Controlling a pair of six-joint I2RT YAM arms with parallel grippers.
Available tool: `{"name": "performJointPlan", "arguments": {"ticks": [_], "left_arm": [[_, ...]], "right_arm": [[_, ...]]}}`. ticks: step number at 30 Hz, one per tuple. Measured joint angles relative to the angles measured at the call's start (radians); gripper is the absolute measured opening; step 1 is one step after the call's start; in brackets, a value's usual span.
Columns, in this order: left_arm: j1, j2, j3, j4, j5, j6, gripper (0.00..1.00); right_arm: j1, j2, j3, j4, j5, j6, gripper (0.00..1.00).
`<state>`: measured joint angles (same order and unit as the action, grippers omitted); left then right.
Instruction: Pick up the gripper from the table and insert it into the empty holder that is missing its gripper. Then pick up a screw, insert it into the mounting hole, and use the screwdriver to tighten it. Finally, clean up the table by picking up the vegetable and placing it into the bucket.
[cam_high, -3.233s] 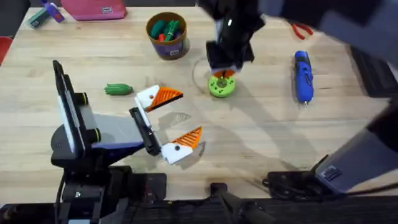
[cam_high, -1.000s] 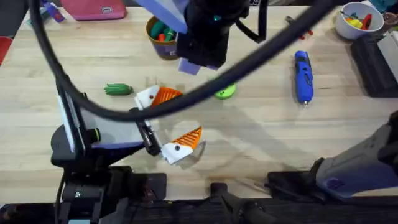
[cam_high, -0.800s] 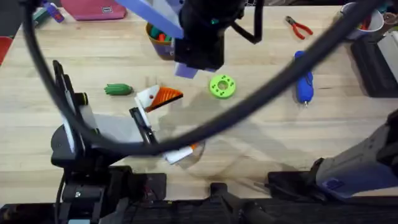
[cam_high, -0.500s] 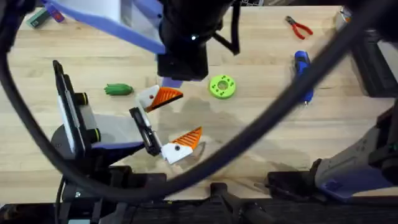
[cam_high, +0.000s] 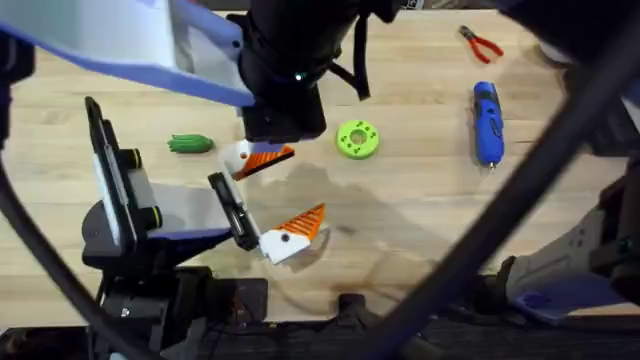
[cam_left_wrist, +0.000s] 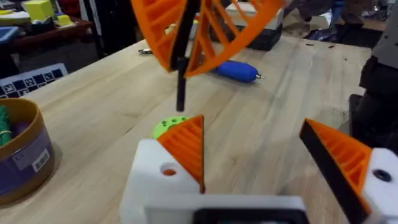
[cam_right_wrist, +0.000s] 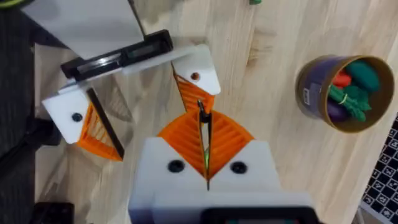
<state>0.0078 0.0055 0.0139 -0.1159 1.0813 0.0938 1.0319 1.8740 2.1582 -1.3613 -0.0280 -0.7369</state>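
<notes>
My left gripper (cam_high: 283, 195) stands open, each white finger block carrying an orange wedge. The farther block (cam_left_wrist: 163, 177) has a mounting hole (cam_left_wrist: 168, 170). My right gripper (cam_right_wrist: 204, 124) hangs just above that block, shut on a thin black screw (cam_left_wrist: 181, 87) that points down. Its dark wrist (cam_high: 285, 90) covers the spot from overhead. The green vegetable (cam_high: 190, 144) lies to the left of it on the table. Far to the right lies the blue screwdriver (cam_high: 487, 122). The bucket (cam_right_wrist: 345, 93) holds toy vegetables. I see no loose gripper piece and no bare holder.
A lime green disc (cam_high: 357, 139) with holes sits right of the left gripper's far finger. Red pliers (cam_high: 480, 42) lie at the back right. The right arm's cable sweeps across the overhead view. Bare wood lies between the disc and the screwdriver.
The right arm has swung left from the green disc to above the left gripper's far finger, carrying the screw. The left arm has stayed put.
</notes>
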Motion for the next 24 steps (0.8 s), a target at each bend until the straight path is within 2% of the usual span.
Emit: {"name": "performJointPlan", "arguments": {"ticks": [12, 24], "left_arm": [[0.0, 0.0, 0.0, 0.0, 0.0, 0.0, 0.985], [0.0, 0.0, 0.0, 0.0, 0.0, 0.0, 0.986]], "right_arm": [[0.033, 0.004, 0.0, 0.026, -0.01, -0.06, 0.006], [0.033, 0.062, 0.001, 0.026, -0.012, -0.065, 0.006]]}}
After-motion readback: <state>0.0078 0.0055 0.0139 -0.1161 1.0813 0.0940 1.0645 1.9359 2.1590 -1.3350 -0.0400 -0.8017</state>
